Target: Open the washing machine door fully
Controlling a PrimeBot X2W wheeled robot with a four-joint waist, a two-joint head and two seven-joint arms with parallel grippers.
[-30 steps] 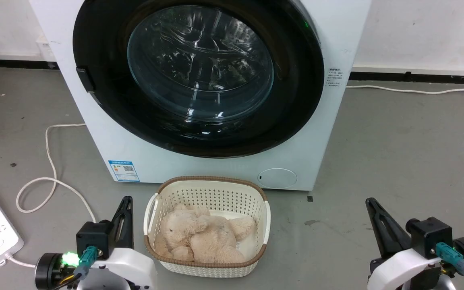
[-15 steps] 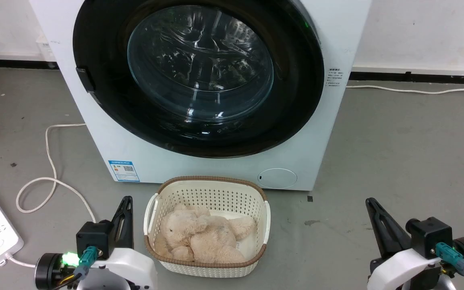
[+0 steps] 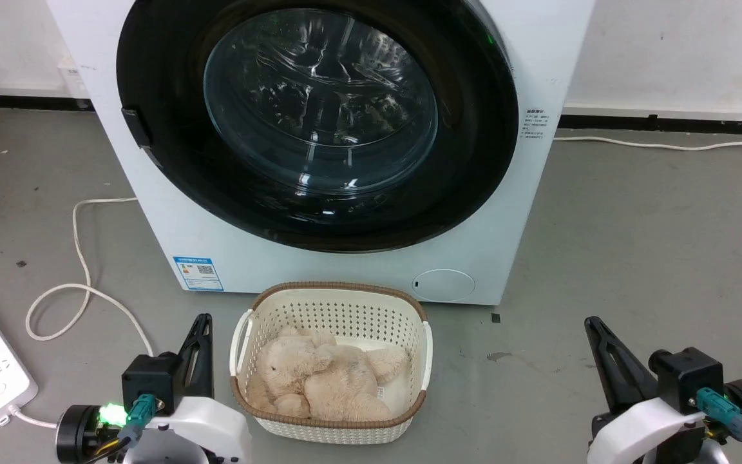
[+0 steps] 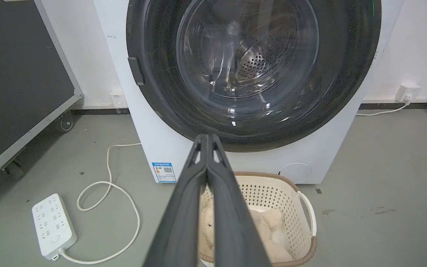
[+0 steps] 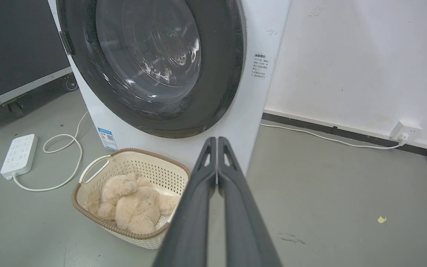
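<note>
Black-rimmed washing machine door (image 3: 319,116): we see it closed flat against the front of the white washer (image 3: 152,212), with a clear glass bowl at its centre and a small dark tab (image 3: 136,127) on its left edge.
Blue sticker (image 3: 198,273): low on the washer's front at the left, with a QR-like square; we cannot read its print.
Small printed label (image 3: 534,122): just right of the door; its lines are too small for us to read.
Left gripper (image 3: 203,322): low beside the basket (image 3: 329,288), well apart from the door; in its wrist view the fingers (image 4: 182,207) are pressed together, holding nothing.
Right gripper (image 3: 593,323): low over the grey floor at the right, fingers pressed together, empty.
Basket: just in front of the washer, holding a beige plush toy (image 3: 319,380).
</note>
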